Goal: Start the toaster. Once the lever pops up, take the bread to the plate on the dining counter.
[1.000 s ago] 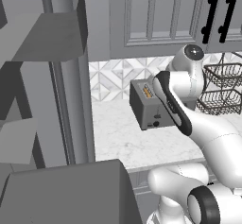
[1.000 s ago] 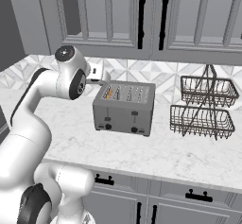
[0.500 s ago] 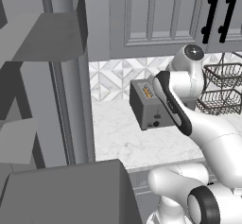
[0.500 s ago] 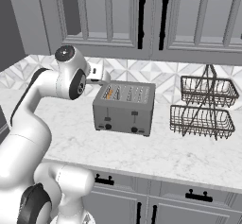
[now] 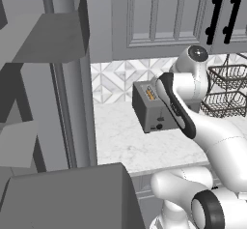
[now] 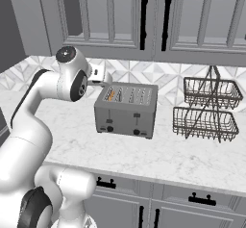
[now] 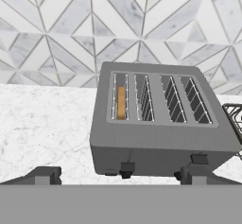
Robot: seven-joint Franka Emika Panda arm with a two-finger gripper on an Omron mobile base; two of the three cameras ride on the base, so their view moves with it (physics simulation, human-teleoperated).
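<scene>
The dark grey toaster (image 7: 160, 133) stands on the marble worktop against the tiled wall, also seen in the left base view (image 5: 153, 111) and the right base view (image 6: 126, 110). A slice of bread (image 7: 121, 101) sits low in its end slot, its golden edge showing (image 6: 111, 95) (image 5: 151, 94). Two dark levers (image 7: 127, 167) sit on the front face. My gripper (image 7: 120, 176) hovers above and in front of the toaster, open, its fingertips (image 7: 45, 175) wide apart with nothing between them. The plate and the dining counter are out of view.
A two-tier wire basket rack (image 6: 206, 110) (image 5: 224, 92) stands on the worktop (image 6: 168, 157) right of the toaster. Grey wall cabinets (image 6: 144, 18) hang overhead. A tall dark cabinet (image 5: 43, 102) closes off the left side.
</scene>
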